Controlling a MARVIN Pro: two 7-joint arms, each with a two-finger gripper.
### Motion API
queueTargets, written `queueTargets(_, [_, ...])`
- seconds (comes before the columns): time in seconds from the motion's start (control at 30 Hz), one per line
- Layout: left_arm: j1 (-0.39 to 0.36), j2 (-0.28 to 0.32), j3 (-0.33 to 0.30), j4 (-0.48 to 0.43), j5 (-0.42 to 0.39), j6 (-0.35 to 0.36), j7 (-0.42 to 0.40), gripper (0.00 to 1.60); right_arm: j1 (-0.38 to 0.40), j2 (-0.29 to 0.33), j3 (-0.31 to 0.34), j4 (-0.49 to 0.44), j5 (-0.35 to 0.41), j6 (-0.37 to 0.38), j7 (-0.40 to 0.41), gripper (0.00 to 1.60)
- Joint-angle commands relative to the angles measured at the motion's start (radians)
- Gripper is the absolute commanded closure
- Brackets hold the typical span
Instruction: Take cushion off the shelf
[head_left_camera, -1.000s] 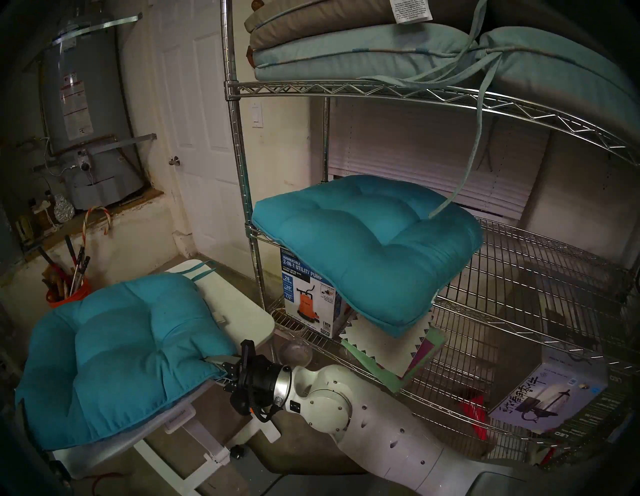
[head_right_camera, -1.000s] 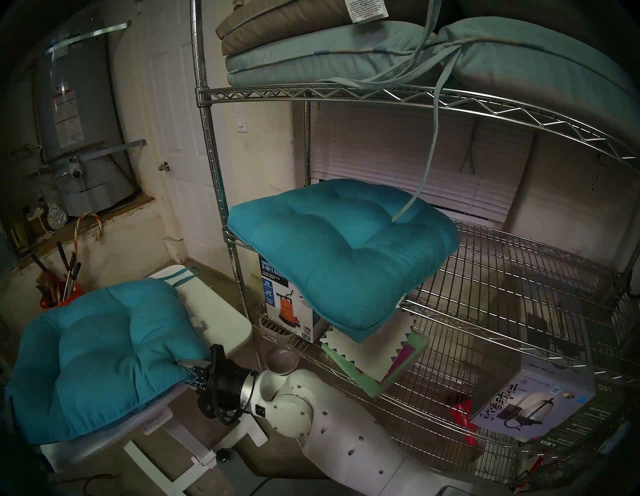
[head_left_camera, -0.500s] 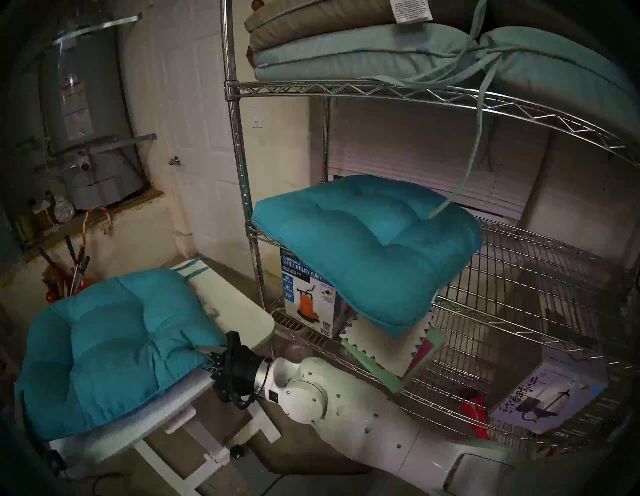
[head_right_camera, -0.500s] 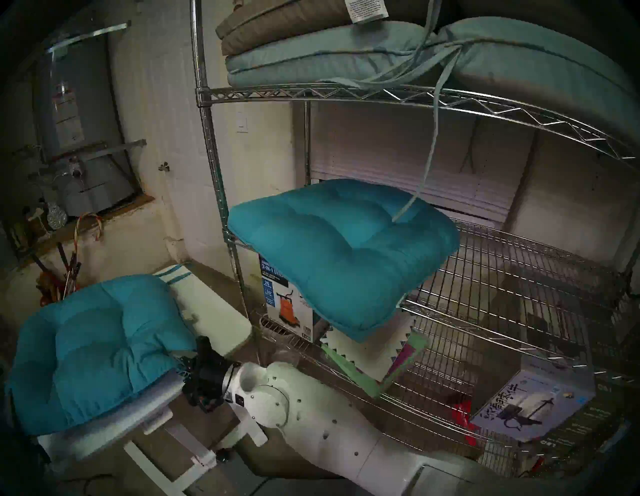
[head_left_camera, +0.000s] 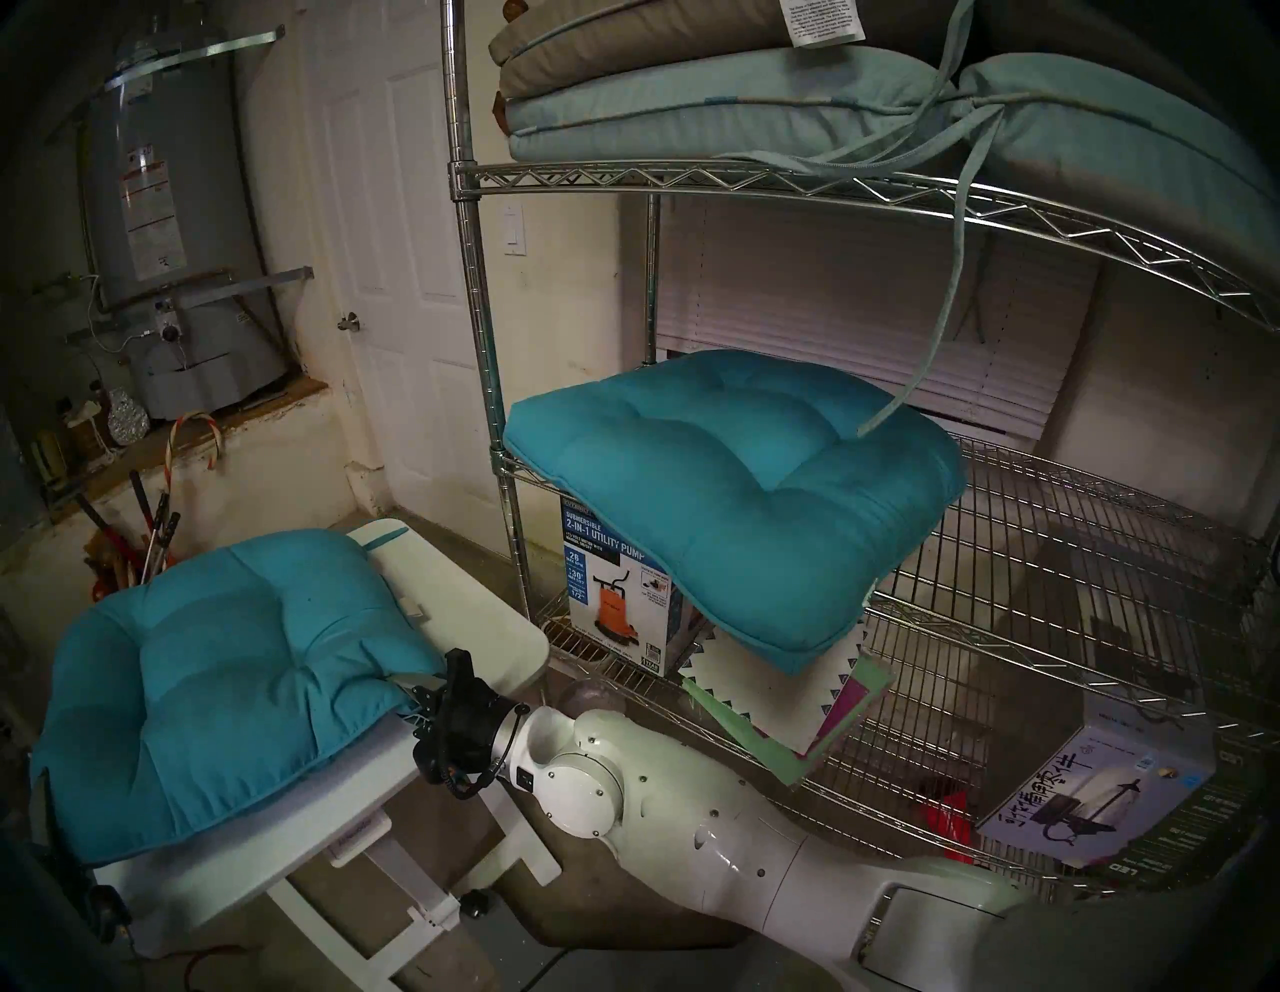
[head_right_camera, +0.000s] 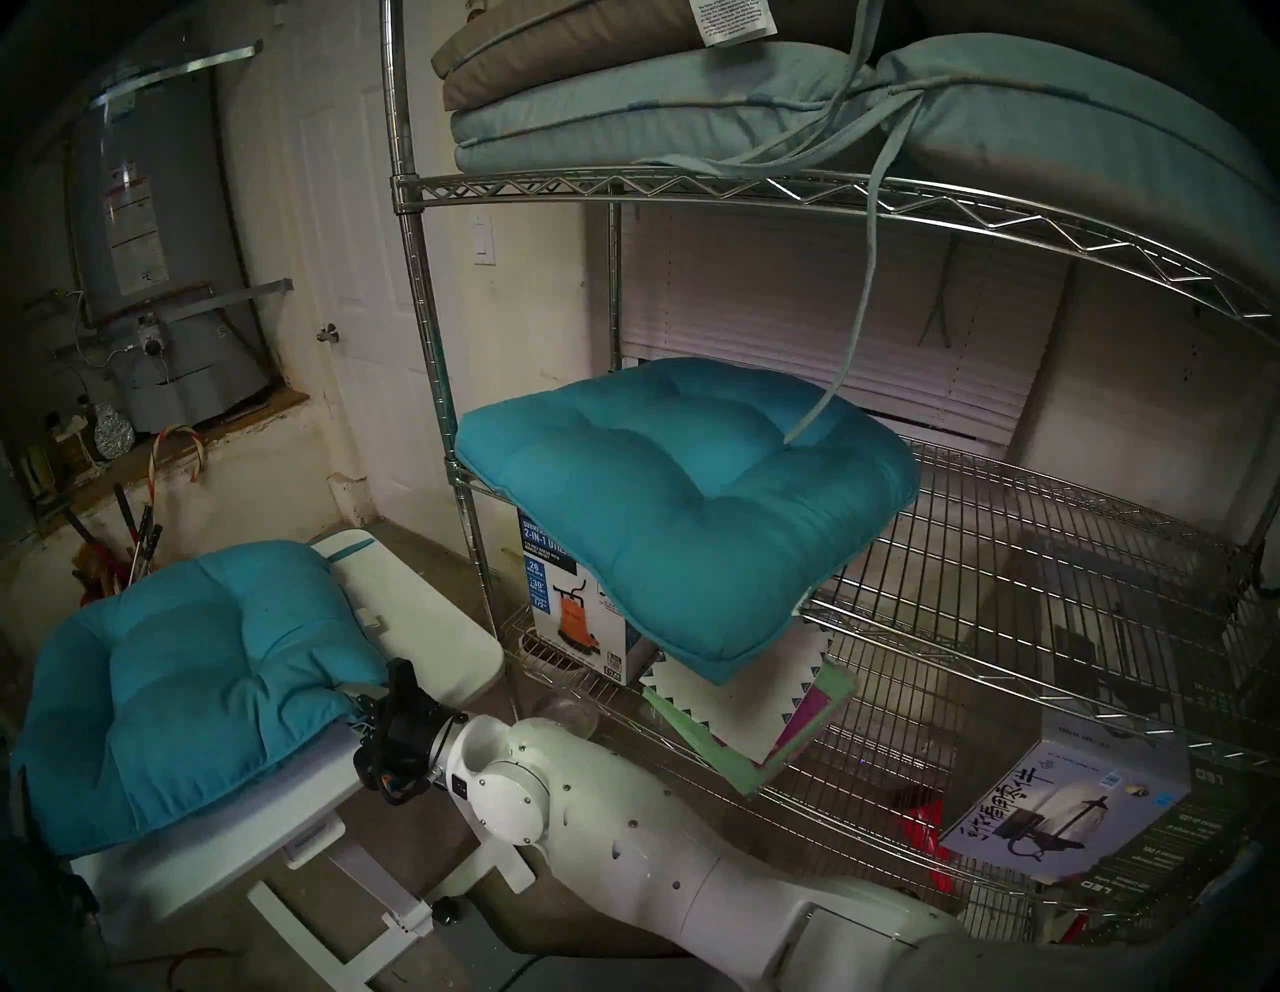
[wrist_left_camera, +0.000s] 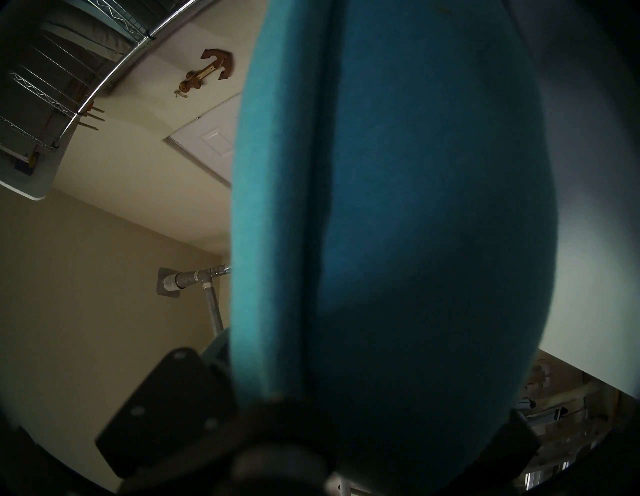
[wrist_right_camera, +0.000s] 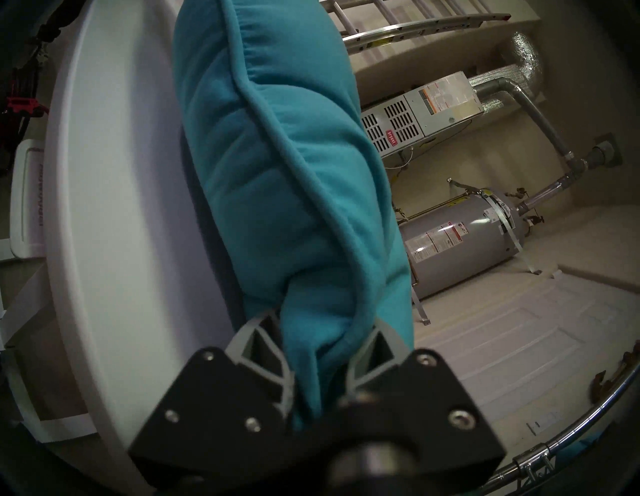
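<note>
A teal tufted cushion (head_left_camera: 221, 686) (head_right_camera: 187, 686) lies on the small white table (head_left_camera: 471, 623), left of the chrome wire shelf (head_left_camera: 692, 179). My right gripper (head_left_camera: 418, 706) (head_right_camera: 361, 713) (wrist_right_camera: 322, 325) is shut on the cushion's (wrist_right_camera: 277, 173) right edge; its grey fingers (wrist_right_camera: 254, 329) pinch the fabric. In the left wrist view the cushion (wrist_left_camera: 398, 207) fills the middle of the frame and runs down into my left gripper (wrist_left_camera: 346, 408), whose fingertips are hidden. A second teal cushion (head_left_camera: 734, 499) rests on the shelf's middle tier and overhangs its front.
Pale cushions (head_left_camera: 692, 104) fill the top tier, with a strap (head_left_camera: 949, 277) dangling onto the shelf cushion. A pump box (head_left_camera: 613, 596) and a lamp box (head_left_camera: 1101, 783) stand on lower tiers. A water heater (head_left_camera: 173, 208) and an orange tool bucket (head_left_camera: 138, 554) sit at far left.
My right gripper has moved left and away, sliding the cushion further onto the table. More of the table's near edge now shows. The shelf cushion has not moved.
</note>
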Motion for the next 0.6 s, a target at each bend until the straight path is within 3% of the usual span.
queueTargets(0.0, [-0.004,0.026,0.001,-0.025,0.001,-0.018,0.027,1.6,0.053,-0.108,-0.018,0.048,-0.006,-0.02,-0.078,1.6])
queueTargets(0.1, [-0.005,0.027,0.0,-0.024,0.002,-0.021,0.028,1.6,0.055,-0.113,-0.022,0.063,-0.008,-0.024,-0.101,1.6])
queueTargets(0.13, [-0.006,0.027,0.0,-0.023,0.002,-0.024,0.029,1.6,0.054,-0.109,-0.032,0.071,-0.013,-0.036,-0.124,0.0])
queueTargets(0.33, [-0.004,0.028,0.003,-0.024,0.008,-0.039,0.036,1.54,0.041,-0.095,-0.053,0.095,-0.029,-0.067,-0.208,0.0])
queueTargets(0.37, [-0.003,0.027,0.004,-0.027,0.011,-0.04,0.037,1.2,0.041,-0.091,-0.058,0.1,-0.031,-0.07,-0.222,0.0])
queueTargets(0.4, [-0.003,0.027,0.004,-0.027,0.011,-0.04,0.037,1.2,0.041,-0.091,-0.058,0.1,-0.031,-0.07,-0.222,0.0])
queueTargets(0.43, [-0.002,0.026,0.005,-0.029,0.012,-0.042,0.039,0.5,0.035,-0.092,-0.052,0.107,-0.041,-0.075,-0.234,0.0])
queueTargets(0.47, [-0.001,0.025,0.007,-0.031,0.015,-0.044,0.042,0.0,0.031,-0.085,-0.054,0.111,-0.047,-0.081,-0.256,0.0])
queueTargets(0.57, [-0.001,0.024,0.009,-0.031,0.018,-0.045,0.045,0.0,0.024,-0.073,-0.057,0.099,-0.051,-0.084,-0.271,0.0])
